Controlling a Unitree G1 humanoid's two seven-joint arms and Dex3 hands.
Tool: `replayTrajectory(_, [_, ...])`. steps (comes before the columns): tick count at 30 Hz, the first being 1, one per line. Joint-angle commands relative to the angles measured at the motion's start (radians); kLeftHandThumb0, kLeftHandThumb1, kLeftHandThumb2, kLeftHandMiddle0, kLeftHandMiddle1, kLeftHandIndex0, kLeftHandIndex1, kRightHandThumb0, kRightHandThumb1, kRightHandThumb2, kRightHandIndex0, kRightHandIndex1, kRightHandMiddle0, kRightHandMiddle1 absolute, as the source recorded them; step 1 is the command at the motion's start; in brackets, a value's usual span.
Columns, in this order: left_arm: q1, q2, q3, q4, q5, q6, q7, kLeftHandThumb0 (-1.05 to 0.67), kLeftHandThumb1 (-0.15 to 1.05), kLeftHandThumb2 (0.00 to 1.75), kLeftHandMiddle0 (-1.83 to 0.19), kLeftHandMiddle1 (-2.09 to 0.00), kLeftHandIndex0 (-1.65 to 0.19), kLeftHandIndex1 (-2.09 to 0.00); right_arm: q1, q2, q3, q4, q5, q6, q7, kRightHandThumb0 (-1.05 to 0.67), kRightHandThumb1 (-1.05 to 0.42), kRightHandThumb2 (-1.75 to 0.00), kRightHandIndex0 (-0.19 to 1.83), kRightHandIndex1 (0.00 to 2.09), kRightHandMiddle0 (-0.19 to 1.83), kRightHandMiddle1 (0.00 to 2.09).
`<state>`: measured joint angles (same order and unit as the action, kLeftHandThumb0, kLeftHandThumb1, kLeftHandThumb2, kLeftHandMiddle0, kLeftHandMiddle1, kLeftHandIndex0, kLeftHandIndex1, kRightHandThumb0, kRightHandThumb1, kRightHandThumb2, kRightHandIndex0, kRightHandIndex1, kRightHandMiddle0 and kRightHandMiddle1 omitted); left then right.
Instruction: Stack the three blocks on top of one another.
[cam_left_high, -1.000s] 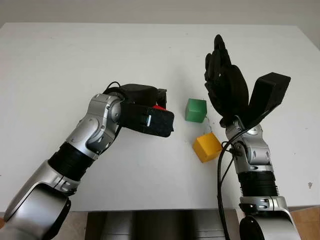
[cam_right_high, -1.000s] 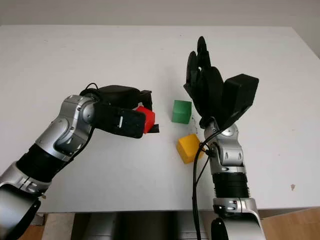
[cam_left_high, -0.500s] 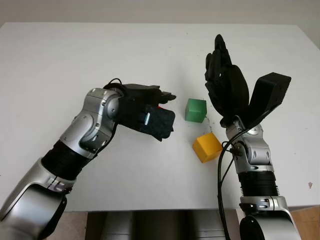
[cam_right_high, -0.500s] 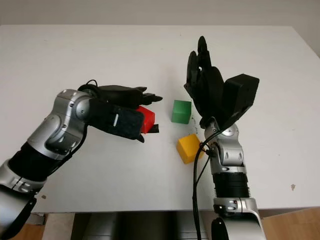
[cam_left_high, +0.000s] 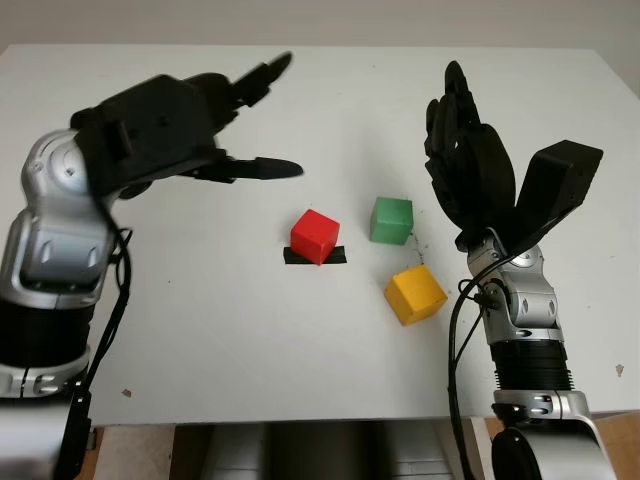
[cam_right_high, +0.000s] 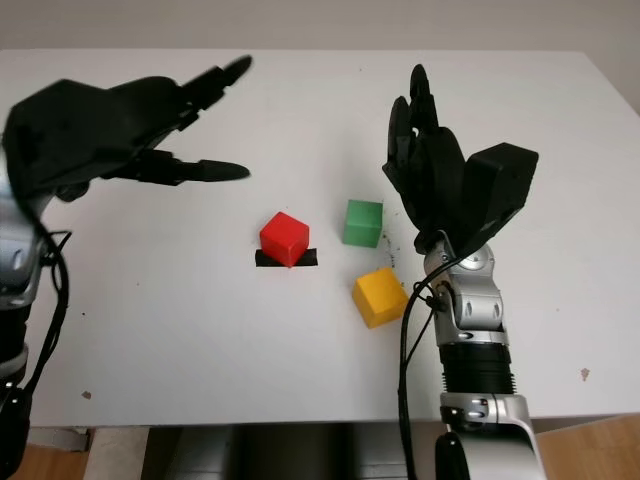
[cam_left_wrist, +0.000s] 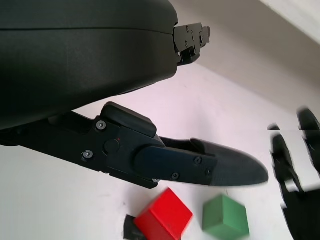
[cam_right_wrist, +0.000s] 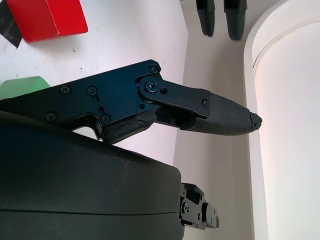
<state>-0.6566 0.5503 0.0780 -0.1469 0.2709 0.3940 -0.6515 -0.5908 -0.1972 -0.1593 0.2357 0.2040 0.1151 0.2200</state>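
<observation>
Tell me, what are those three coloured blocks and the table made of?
The red block, green block and yellow block look like painted wood or solid plastic: flat even colour, crisp edges, a dull sheen, no visible grain. I can't tell which. The table looks like white laminate or painted board: smooth, matte, with a few small marks.

The left hand, wrapped around the red block 1 second ago, is now open, raised up and back to the left. The red block stands uncovered on the black tape.
</observation>
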Motion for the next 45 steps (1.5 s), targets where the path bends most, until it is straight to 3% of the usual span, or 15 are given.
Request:
replayTrajectory(1, [0.063, -0.024, 0.039, -0.003, -0.017, -0.029, 0.08, -0.83, 1.05, 0.53, 0.19, 0.0, 0.19, 0.0, -0.018, -0.039, -0.003, -0.011, -0.005, -0.02, 0.027, -0.74, -1.05, -0.6, -0.19, 0.0, -0.19, 0.0])
replayTrajectory(3, [0.105, -0.069, 0.07, 0.006, -0.045, -0.048, 0.178, -0.81, 1.05, 0.56, 0.19, 0.0, 0.19, 0.0, -0.019, -0.071, 0.003, -0.023, -0.015, -0.015, 0.054, -0.71, -1.05, -0.56, -0.19, 0.0, -0.19, 0.0])
replayTrajectory(8, [0.174, -0.214, 0.157, 0.057, -0.169, -0.118, 0.395, -0.73, 1.05, 0.45, 0.19, 0.0, 0.19, 0.0, -0.003, -0.168, 0.03, -0.091, -0.102, 0.018, 0.069, -0.75, -1.05, -0.23, -0.13, 0.04, -0.12, 0.04])
replayTrajectory(12, [0.214, -0.263, 0.181, 0.105, -0.233, -0.238, 0.479, -0.68, 1.05, 0.48, 0.19, 0.0, 0.19, 0.0, 0.02, -0.255, 0.023, -0.184, -0.106, 0.077, 0.142, -0.69, -1.01, -0.08, -0.06, 0.07, -0.05, 0.07])
replayTrajectory(17, [0.248, -0.291, 0.192, 0.123, -0.274, -0.3, 0.547, -0.7, 1.05, 0.46, 0.19, -0.02, 0.19, 0.0, 0.05, -0.391, 0.025, -0.326, -0.132, 0.164, 0.239, -0.57, -0.92, -0.03, 0.01, 0.1, 0.05, 0.1])
replayTrajectory(24, [0.257, -0.311, 0.193, 0.154, -0.317, -0.325, 0.597, -0.66, 1.05, 0.46, 0.19, 0.0, 0.19, 0.0, 0.142, -0.612, 0.059, -0.499, -0.359, 0.02, 0.327, -0.56, -0.8, -0.04, 0.31, 0.14, 0.39, 0.11])
replayTrajectory(28, [0.257, -0.31, 0.185, 0.149, -0.314, -0.344, 0.623, -0.67, 1.05, 0.45, 0.18, -0.03, 0.19, -0.01, 0.179, -0.726, 0.067, -0.581, -0.473, -0.034, 0.393, -0.51, -0.8, -0.06, 0.27, 0.07, 0.4, 0.07])
replayTrajectory(31, [0.259, -0.31, 0.177, 0.142, -0.309, -0.354, 0.637, -0.68, 1.05, 0.45, 0.17, -0.04, 0.18, -0.01, 0.213, -0.79, 0.063, -0.589, -0.542, -0.135, 0.411, -0.58, -0.82, -0.06, 0.25, 0.06, 0.42, 0.07])
replayTrajectory(36, [0.255, -0.313, 0.172, 0.138, -0.313, -0.353, 0.654, -0.67, 1.05, 0.45, 0.15, -0.05, 0.17, -0.03, 0.282, -0.837, 0.032, -0.648, -0.561, -0.187, 0.467, -0.65, -0.83, -0.06, 0.14, 0.02, 0.48, 0.08])
replayTrajectory(45, [0.24, -0.313, 0.162, 0.154, -0.308, -0.36, 0.678, -0.65, 1.05, 0.48, 0.12, -0.06, 0.14, -0.05, 0.374, -0.808, 0.039, -0.685, -0.606, -0.248, 0.454, -0.69, -0.86, -0.06, 0.04, 0.02, 0.51, 0.06])
